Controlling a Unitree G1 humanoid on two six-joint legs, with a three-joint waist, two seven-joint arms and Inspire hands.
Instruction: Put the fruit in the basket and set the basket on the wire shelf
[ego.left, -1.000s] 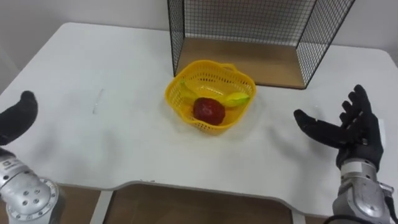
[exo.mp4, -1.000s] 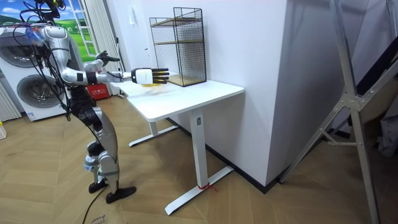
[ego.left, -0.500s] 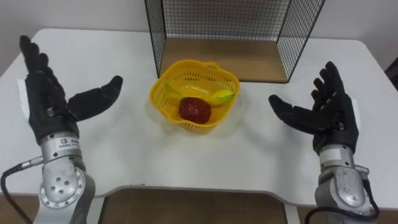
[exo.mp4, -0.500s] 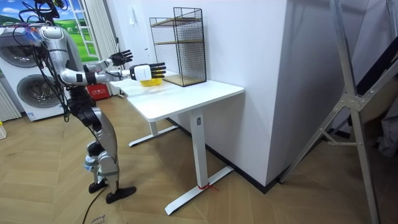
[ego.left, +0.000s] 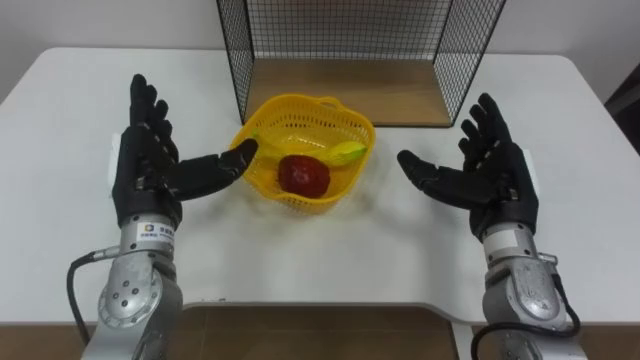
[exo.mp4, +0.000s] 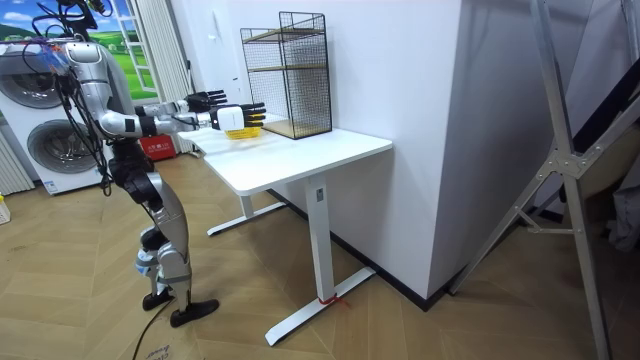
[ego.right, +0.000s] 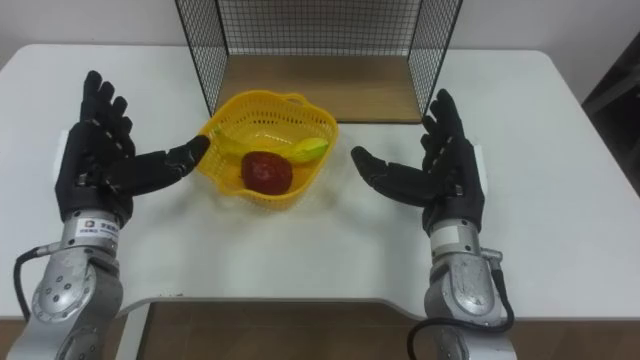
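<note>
A yellow plastic basket (ego.left: 300, 135) stands on the white table (ego.left: 320, 260) just in front of the black wire shelf (ego.left: 350, 50). Inside it lie a red apple (ego.left: 303, 175) and a yellow banana (ego.left: 345, 152). My left hand (ego.left: 150, 175) is open to the basket's left, palm turned inward, with its thumb tip at the rim. My right hand (ego.left: 490, 180) is open to the basket's right, a short gap away, palm facing the basket. In the room view the robot stands at the table's long front side with both arms stretched forward over the basket (exo.mp4: 240, 128).
The wire shelf has a wooden floor board (ego.left: 390, 100) and an open front facing me. The table's front edge (ego.left: 300, 300) runs close below my wrists. A washing machine (exo.mp4: 35, 110) stands behind the robot in the room view.
Both hands have closed in on the basket from the sides; the left one rose from the table's lower left corner and is now close to the rim. The view has shifted too.
</note>
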